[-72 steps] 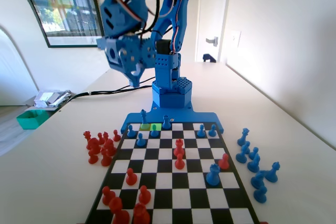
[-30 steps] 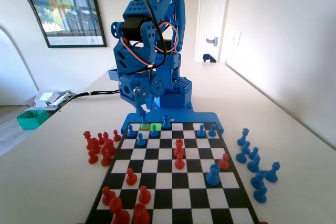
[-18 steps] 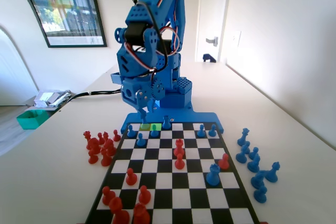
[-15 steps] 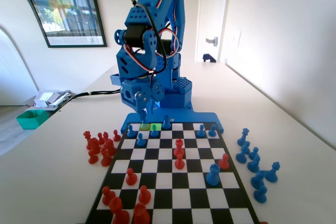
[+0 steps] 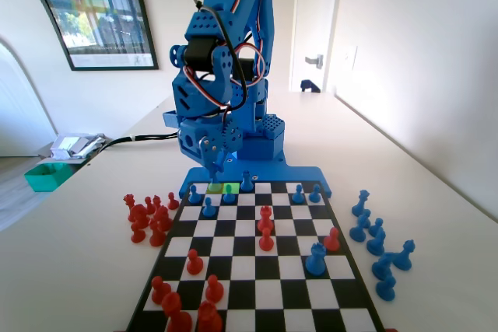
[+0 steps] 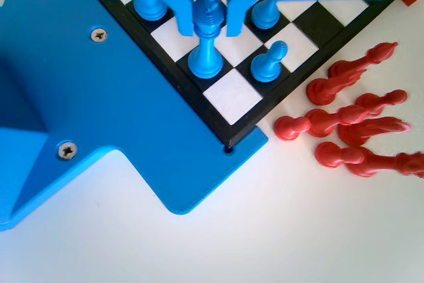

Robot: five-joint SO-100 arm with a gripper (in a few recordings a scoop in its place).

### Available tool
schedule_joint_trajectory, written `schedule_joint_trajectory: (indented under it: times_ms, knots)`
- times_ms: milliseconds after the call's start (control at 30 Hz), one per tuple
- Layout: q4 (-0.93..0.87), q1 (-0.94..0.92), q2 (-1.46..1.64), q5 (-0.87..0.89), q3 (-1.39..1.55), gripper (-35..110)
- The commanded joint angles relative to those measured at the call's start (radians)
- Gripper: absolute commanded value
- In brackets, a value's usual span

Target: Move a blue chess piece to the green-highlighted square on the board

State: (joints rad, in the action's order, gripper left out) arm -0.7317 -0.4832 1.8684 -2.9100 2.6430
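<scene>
The tall, slender blue chess piece (image 6: 207,41) is seen upright on a dark square near the corner of the board (image 6: 213,114). In the fixed view, the bright green-highlighted square (image 5: 231,188) is found in the board's far row.

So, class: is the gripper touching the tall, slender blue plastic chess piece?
Cannot tell: in the wrist view the gripper straddles the piece, but any gap is unclear.
</scene>
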Motion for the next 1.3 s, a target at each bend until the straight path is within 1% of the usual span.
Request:
schedule_joint_trajectory:
  times_ms: [0,167,333,467,633,767,900,1067,1267]
  knots:
    - [0.006,-0.009,0.014,-0.015,0.008,3]
    - [0.054,-0.009,0.014,-0.021,0.04,1]
    - [0.025,-0.005,0.014,-0.018,0.031,1]
    - [-0.104,0.017,0.014,0.014,-0.046,1]
    - [-0.278,0.08,0.021,0.097,-0.164,1]
    - [-0.325,0.118,0.026,0.14,-0.198,1]
    - [-0.291,0.123,0.028,0.146,-0.173,1]
    - [-0.143,0.103,0.028,0.109,-0.069,1]
    - [-0.063,0.098,0.028,0.095,-0.011,1]
